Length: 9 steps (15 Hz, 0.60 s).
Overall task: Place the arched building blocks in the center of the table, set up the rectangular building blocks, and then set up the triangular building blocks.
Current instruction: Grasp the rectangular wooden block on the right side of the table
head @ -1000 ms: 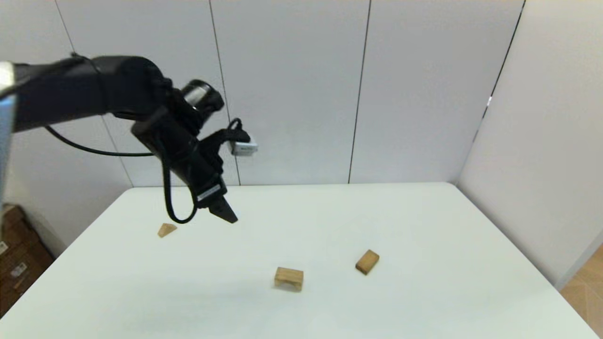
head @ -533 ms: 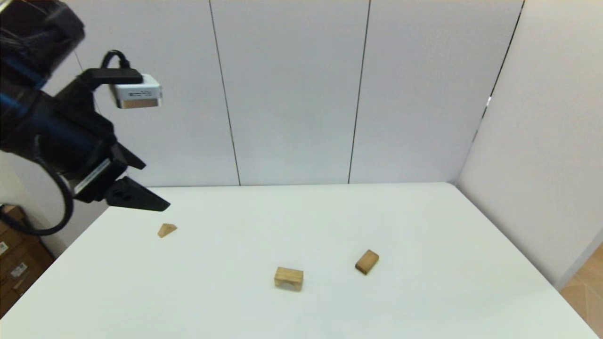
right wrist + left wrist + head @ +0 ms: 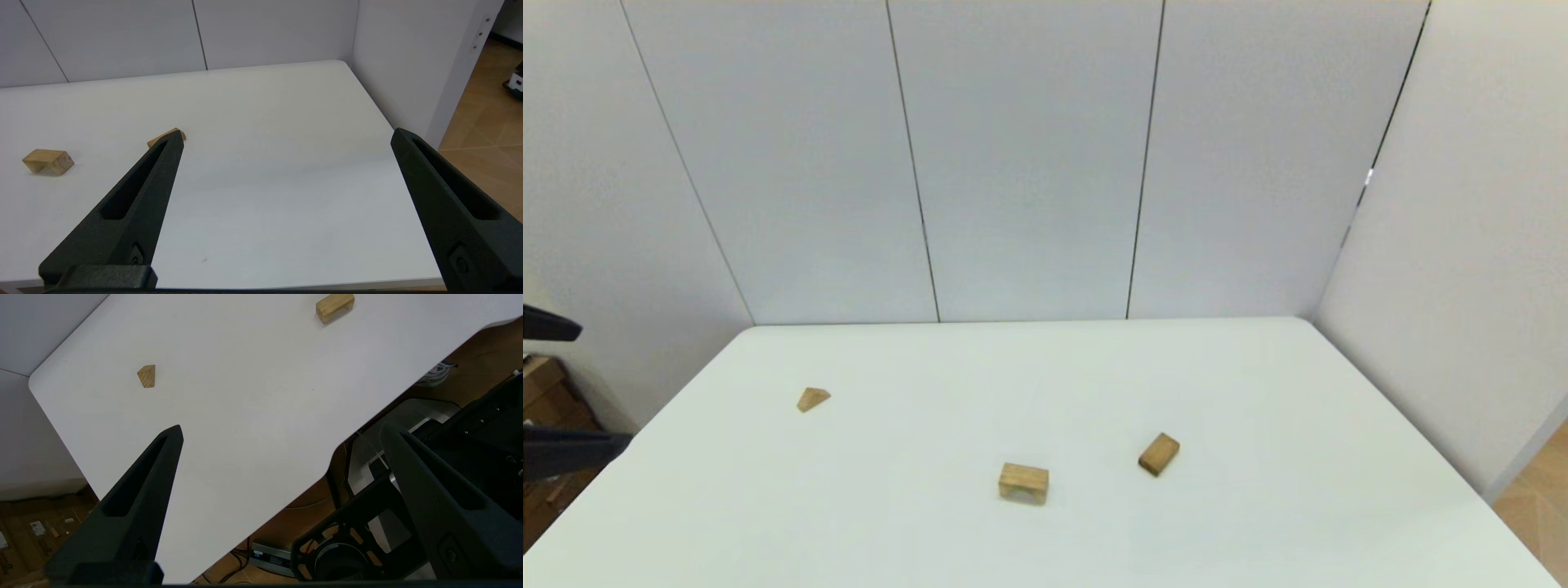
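My left gripper (image 3: 556, 392) is showing only as two black fingertips at the left edge of the head view, spread wide apart and holding nothing, just off the table's left side. In the left wrist view the same gripper (image 3: 282, 433) is hanging open over the table's near left edge, one finger (image 3: 135, 498) lying over the white top and the other over the robot's dark base beyond the edge. My right gripper (image 3: 286, 139) is out of the head view; its own camera is showing its fingers parted wide and empty, at the near right edge of the table (image 3: 1258, 392).

The triangular block (image 3: 812, 398) is sitting on the left part of the table, toward the far edge, nearest to my left gripper but well apart from it; it also is showing in the upper left of the left wrist view (image 3: 146, 376). The arched block (image 3: 1023, 482) is standing on its two legs near the centre of the head view, toward the front. The rectangular block (image 3: 1159, 454) is lying flat just to the right of it, turned at an angle, the two not touching.
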Tool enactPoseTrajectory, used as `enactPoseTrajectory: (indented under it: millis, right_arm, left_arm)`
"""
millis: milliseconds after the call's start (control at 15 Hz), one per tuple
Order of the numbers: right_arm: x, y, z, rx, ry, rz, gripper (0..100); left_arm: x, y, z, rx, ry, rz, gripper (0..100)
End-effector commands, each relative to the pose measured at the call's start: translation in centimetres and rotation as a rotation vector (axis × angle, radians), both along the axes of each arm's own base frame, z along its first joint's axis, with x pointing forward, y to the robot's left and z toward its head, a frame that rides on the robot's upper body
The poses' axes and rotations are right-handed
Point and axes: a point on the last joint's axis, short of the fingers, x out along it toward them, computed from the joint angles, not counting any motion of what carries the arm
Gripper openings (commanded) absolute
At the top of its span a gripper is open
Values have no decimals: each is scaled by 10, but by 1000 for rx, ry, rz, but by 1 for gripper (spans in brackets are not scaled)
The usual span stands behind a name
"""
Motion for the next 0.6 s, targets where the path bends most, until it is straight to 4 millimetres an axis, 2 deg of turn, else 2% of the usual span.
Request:
enactPoseTrajectory:
  millis: [67,200,400,600]
  right_arm:
    - [0,0,0,1,-1,0,100]
    - [0,0,0,1,-1,0,100]
    - [0,0,0,1,1,0,100]
    - [0,0,0,1,-1,0,100]
  left_arm:
    - [-52,13,-9,-14,-74,-3,100]
    - [-72,19,-19,-2,-96,26,100]
    - [-98,27,-39,64,-139,186,100]
    - [-127,30,-68,40,-308,343,100]
